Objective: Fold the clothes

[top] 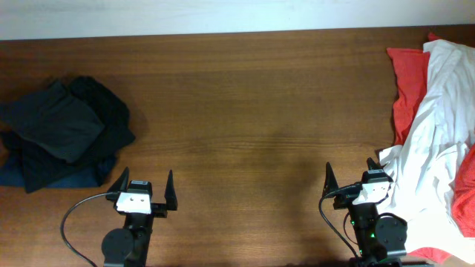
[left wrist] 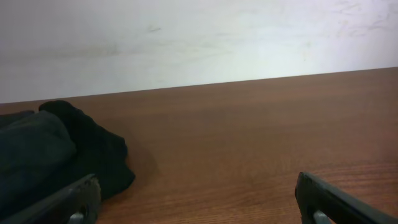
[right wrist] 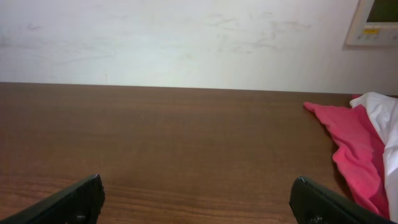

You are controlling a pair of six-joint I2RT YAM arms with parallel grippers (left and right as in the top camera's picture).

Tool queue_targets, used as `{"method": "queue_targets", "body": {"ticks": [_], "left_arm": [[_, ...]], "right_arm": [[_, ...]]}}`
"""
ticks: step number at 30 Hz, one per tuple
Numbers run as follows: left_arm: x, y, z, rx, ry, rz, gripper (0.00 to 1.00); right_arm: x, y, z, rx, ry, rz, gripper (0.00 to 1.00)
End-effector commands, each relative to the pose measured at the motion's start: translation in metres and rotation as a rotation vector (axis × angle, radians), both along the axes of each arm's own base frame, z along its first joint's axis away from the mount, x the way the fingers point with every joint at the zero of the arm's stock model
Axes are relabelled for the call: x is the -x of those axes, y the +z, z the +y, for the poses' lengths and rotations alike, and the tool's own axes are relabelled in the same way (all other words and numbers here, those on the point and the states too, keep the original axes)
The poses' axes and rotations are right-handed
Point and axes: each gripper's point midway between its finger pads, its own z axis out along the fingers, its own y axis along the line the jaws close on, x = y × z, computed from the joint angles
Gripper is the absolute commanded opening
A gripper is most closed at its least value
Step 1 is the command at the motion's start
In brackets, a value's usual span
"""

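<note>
We seem to be starting, left jaws and right jaws apart and empty, and next must grasp the white shirt (top: pixel 438 104) at frame right.

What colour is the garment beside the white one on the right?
The garment is red, clearest in the overhead view.

The wooden table (top: pixel 245 111) carries dark clothes (top: pixel 63 133) left, red-and-white clothes (top: pixel 438 111) right.

Low over desk (right wrist: pixel 186 137), right end effector (right wrist: pixel 196 190) spread wide; ahead to its right, red cloth (right wrist: pixel 351 146) with white cloth (right wrist: pixel 387 121) overlapping it.
</note>
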Motion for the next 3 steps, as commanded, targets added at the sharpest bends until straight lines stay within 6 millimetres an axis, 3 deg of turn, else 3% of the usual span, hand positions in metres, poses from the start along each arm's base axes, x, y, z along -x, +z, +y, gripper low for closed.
{"method": "queue_targets", "body": {"ticks": [1, 3], "left_arm": [[0.0000, -0.0015, 0.0021, -0.020, 0.010, -0.003, 0.99], [0.0000, -0.0015, 0.0022, -0.020, 0.010, -0.003, 0.99]], "right_arm": [[0.0003, -0.0016, 0.0016, -0.002, 0.011, 0.002, 0.99], [0.0004, -0.0017, 0.0016, -0.002, 0.011, 0.002, 0.99]]}}
